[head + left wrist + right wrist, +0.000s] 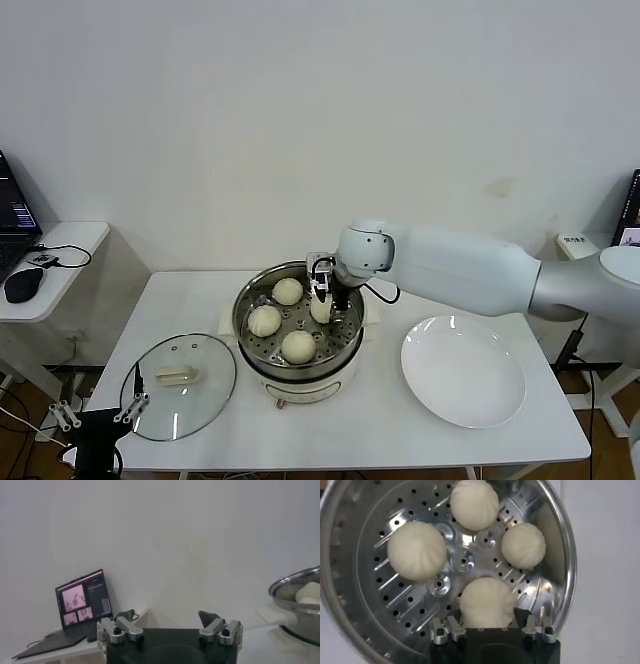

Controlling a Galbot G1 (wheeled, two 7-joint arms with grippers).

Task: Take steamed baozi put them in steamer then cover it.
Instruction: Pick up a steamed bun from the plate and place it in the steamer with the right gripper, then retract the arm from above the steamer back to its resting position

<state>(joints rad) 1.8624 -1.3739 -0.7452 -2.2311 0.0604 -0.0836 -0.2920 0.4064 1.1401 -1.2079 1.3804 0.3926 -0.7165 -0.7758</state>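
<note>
The steamer (300, 384) stands mid-table with several baozi on its perforated tray (465, 560). Three lie free (288, 291) (264, 320) (298, 346). My right gripper (322, 302) reaches down inside the steamer's right side. Its fingers sit against both flanks of another baozi (486, 602), which rests on the tray. In the right wrist view my right gripper (489, 622) hugs that bun, and the other buns (417, 550) (474, 504) (523, 544) lie beyond it. The glass cover (205, 360) lies flat at the table's front left. My left gripper (98, 410) (167, 625) hangs open and empty just off that corner.
An empty white plate (463, 372) lies to the right of the steamer. To the left, a side table (75, 235) carries a laptop (82, 605), a mouse (22, 285) and cables. A white wall runs behind the table.
</note>
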